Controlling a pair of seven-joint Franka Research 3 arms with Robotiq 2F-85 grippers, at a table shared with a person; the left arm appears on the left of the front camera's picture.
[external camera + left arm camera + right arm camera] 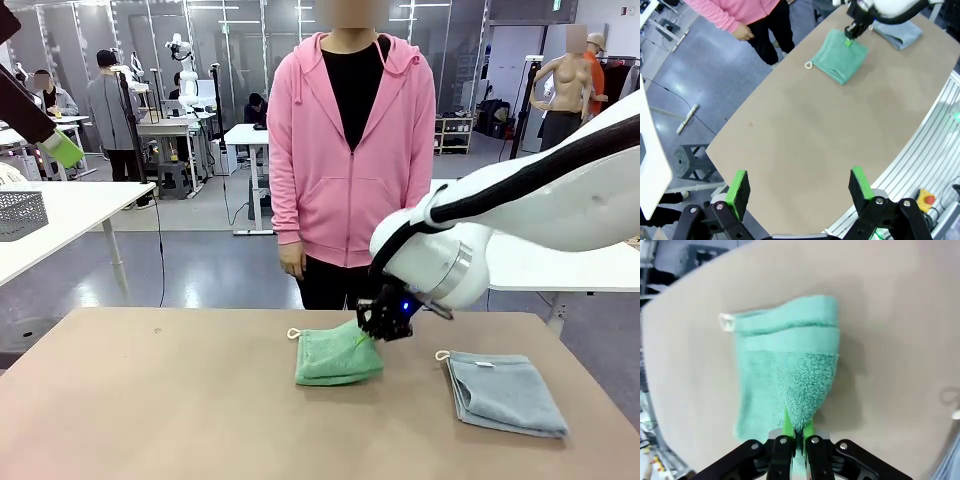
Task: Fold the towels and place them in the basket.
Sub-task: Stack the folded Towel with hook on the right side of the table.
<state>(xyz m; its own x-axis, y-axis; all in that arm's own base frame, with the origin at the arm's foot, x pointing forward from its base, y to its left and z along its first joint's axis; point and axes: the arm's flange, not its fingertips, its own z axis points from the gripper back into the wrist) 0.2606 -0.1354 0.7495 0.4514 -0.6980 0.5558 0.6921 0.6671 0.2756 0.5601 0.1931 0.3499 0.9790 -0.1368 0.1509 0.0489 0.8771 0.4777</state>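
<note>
The green towel (337, 358) lies folded on the table's middle, its white loop (293, 334) at the far left corner. My right gripper (375, 332) is shut on the towel's far right corner, pinching the cloth between its pads (796, 427); the towel (785, 370) bunches up toward the fingers. The light blue-grey towel (505, 392) rests folded at the right, also seen in the left wrist view (900, 32). My left gripper (799, 187) hangs open high above the table's left end, nothing between its fingers. The green towel (840, 60) shows far off there. The basket is on the white side table at the far left.
A person in a pink hoodie (345, 150) stands at the far side, hands down. The brown table (150, 400) has bare room on its left half. A white side table (70, 215) with a grey mesh basket (20, 213) stands at the far left.
</note>
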